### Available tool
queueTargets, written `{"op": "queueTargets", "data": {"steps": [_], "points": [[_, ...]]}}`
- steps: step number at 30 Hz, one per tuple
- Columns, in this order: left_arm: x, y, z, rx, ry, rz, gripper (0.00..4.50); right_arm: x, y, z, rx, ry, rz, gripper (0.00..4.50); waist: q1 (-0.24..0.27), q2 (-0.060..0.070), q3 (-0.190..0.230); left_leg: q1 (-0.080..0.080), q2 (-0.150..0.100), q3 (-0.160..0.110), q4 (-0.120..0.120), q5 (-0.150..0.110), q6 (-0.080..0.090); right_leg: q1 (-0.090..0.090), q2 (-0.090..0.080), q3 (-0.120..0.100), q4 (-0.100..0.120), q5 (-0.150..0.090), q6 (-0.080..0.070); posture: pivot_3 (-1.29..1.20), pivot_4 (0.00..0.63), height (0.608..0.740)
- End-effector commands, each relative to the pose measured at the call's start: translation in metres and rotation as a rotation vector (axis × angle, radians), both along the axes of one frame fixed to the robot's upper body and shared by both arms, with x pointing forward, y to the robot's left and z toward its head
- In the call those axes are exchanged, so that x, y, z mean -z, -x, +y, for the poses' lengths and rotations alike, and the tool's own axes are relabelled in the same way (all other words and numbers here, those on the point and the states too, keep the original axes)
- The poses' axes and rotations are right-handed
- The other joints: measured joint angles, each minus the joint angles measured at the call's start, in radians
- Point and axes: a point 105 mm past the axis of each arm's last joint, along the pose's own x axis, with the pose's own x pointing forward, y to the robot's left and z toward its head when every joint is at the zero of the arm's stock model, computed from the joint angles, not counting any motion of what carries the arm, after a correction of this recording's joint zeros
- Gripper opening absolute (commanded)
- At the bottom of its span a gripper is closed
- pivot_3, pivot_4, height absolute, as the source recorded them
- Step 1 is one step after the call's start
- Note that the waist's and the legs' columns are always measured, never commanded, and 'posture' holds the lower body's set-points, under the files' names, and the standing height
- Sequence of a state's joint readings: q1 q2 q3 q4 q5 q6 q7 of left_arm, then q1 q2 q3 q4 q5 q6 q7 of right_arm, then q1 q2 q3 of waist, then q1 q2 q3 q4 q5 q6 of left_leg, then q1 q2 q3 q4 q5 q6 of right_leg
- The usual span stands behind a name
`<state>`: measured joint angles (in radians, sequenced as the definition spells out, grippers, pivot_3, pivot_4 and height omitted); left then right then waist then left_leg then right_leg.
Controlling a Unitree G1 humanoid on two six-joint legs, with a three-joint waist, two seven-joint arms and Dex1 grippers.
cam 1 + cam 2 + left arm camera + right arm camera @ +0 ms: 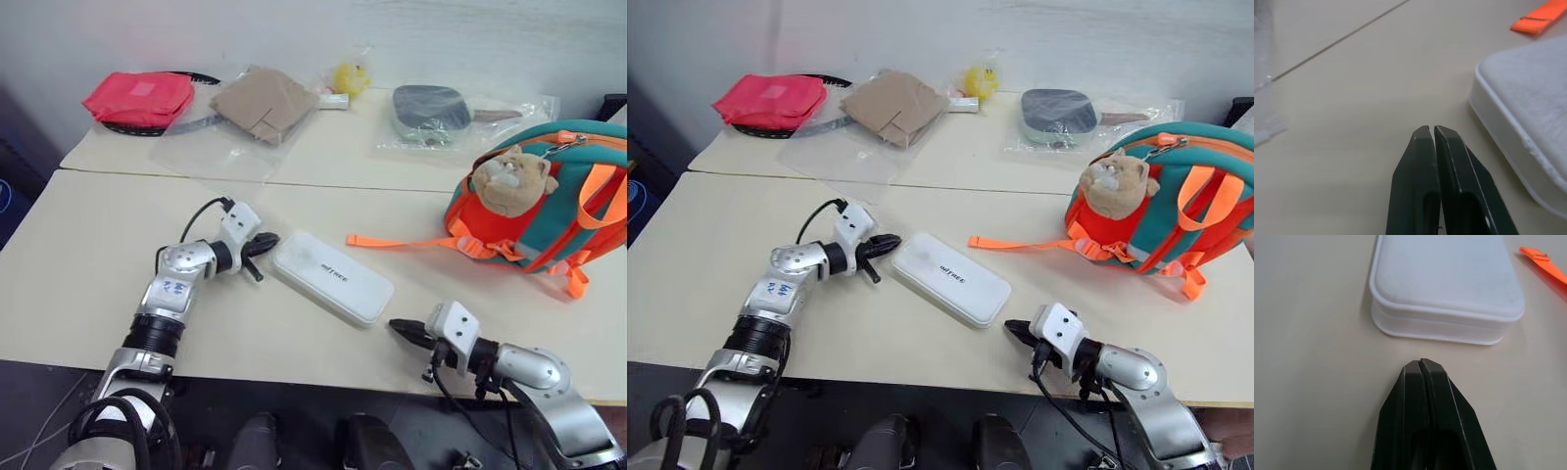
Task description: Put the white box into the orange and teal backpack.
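- White box (331,277): lies flat on the desk (88,264), near the middle, long axis running from far left to near right; nothing grips it.
- Left end effector (263,244): fingers pressed together, empty, tips just beside the box's far-left end.
- Right end effector (400,327): fingers pressed together, empty, tips just off the box's near-right end, a small gap between them.
- Backpack (558,201): teal and orange, rests on the desk at the right, well apart from the box; a tan plush head (506,179) sits on its front.
- Orange strap (397,241): trails left from the backpack across the desk, ending near the box's far side.
- Far desk edge: red pouch (139,98) at the left, brown item in a clear bag (263,105), dark paddle in a bag (431,108).
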<state>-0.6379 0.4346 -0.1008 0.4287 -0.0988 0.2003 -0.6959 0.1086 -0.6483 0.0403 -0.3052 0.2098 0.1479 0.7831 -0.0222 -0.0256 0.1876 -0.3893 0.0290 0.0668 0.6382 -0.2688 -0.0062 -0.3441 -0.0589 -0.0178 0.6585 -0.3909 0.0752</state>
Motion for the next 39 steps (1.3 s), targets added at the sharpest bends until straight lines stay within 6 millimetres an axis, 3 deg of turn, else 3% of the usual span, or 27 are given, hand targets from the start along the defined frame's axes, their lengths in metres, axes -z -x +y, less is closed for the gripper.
{"op": "queueTargets", "data": {"steps": [1, 8, 16, 20, 23, 25, 27, 30, 34, 36, 39], "points": [[-0.008, 0.007, -0.014, 0.083, 0.012, -0.030, 0.23, -0.008, -0.008, 0.005, -0.008, -0.004, -0.051, 0.00, 0.000, 0.000, 0.000, 0.000, 0.000, 0.000, 0.000, 0.000, 0.000, 0.000, 0.000, 0.000, 0.000, 0.000, 0.000, 0.00, 0.150, 0.740], [-0.011, 0.032, -0.018, 0.163, 0.086, 0.019, 0.23, -0.014, -0.019, 0.005, -0.040, 0.028, -0.074, 0.00, -0.005, 0.000, 0.000, 0.000, 0.001, 0.000, 0.001, 0.000, 0.000, 0.000, 0.001, 0.000, 0.001, 0.000, 0.000, 0.00, 0.150, 0.740], [-0.003, 0.087, -0.014, 0.275, 0.020, 0.161, 0.23, -0.028, -0.037, -0.021, -0.035, 0.087, -0.090, 0.00, -0.005, 0.000, 0.000, 0.000, 0.000, -0.001, 0.003, -0.001, 0.001, 0.002, -0.001, 0.000, 0.000, 0.000, 0.000, 0.00, 0.150, 0.740], [-0.005, 0.098, -0.014, 0.253, 0.049, 0.187, 0.23, -0.028, -0.043, -0.026, -0.044, 0.105, -0.082, 0.00, -0.004, 0.000, 0.000, 0.000, 0.000, -0.002, 0.003, -0.001, 0.001, 0.002, -0.001, -0.001, 0.000, 0.000, 0.000, 0.00, 0.150, 0.740], [-0.001, 0.098, -0.005, 0.186, 0.046, 0.206, 0.23, -0.024, -0.046, -0.035, -0.029, 0.143, -0.061, 0.00, -0.005, 0.000, 0.000, 0.000, 0.000, -0.002, 0.003, -0.001, 0.002, 0.002, -0.001, -0.001, 0.000, 0.000, 0.000, 0.00, 0.150, 0.740], [0.009, 0.093, 0.022, 0.048, 0.049, 0.290, 0.23, -0.022, -0.048, -0.048, -0.003, 0.178, -0.047, 0.00, -0.005, 0.000, 0.000, 0.000, 0.000, -0.002, 0.002, -0.001, 0.002, 0.002, -0.001, -0.001, 0.000, 0.000, 0.000, 0.00, 0.150, 0.740], [0.015, 0.090, 0.039, -0.068, 0.105, 0.392, 0.80, -0.022, -0.049, -0.054, 0.008, 0.193, -0.045, 0.00, -0.006, 0.000, 0.000, 0.000, 0.001, -0.002, 0.002, -0.002, 0.003, 0.002, 0.000, -0.001, 0.000, 0.000, 0.000, 0.00, 0.150, 0.740], [0.012, 0.102, 0.042, -0.065, 0.313, 0.649, 1.70, -0.024, -0.050, -0.062, 0.014, 0.206, -0.049, 0.00, -0.006, 0.000, 0.000, 0.001, 0.001, -0.003, 0.002, -0.003, 0.004, 0.003, 0.000, -0.001, 0.000, 0.000, 0.000, 0.00, 0.150, 0.740], [-0.001, 0.097, 0.041, -0.080, 0.544, 0.886, 2.89, -0.027, -0.053, -0.061, -0.003, 0.204, -0.065, 0.00, -0.005, 0.000, 0.000, 0.001, 0.000, -0.003, 0.002, -0.001, 0.001, 0.003, -0.001, -0.001, 0.000, 0.000, 0.000, 0.00, 0.150, 0.740], [-0.004, 0.098, 0.032, -0.014, 0.639, 1.043, 2.89, -0.028, -0.053, -0.058, -0.034, 0.201, -0.067, 0.00, -0.005, 0.000, 0.000, 0.000, 0.000, -0.003, 0.005, -0.001, 0.001, 0.003, 0.000, -0.002, 0.002, 0.000, 0.000, 0.00, 0.150, 0.740], [-0.007, 0.093, 0.018, 0.062, 0.719, 1.143, 2.89, -0.028, -0.053, -0.053, -0.086, 0.211, -0.065, 0.00, -0.005, 0.000, 0.000, 0.000, 0.000, -0.004, 0.005, -0.001, 0.001, 0.002, 0.000, -0.002, 0.002, 0.000, 0.000, 0.00, 0.150, 0.740]]}}
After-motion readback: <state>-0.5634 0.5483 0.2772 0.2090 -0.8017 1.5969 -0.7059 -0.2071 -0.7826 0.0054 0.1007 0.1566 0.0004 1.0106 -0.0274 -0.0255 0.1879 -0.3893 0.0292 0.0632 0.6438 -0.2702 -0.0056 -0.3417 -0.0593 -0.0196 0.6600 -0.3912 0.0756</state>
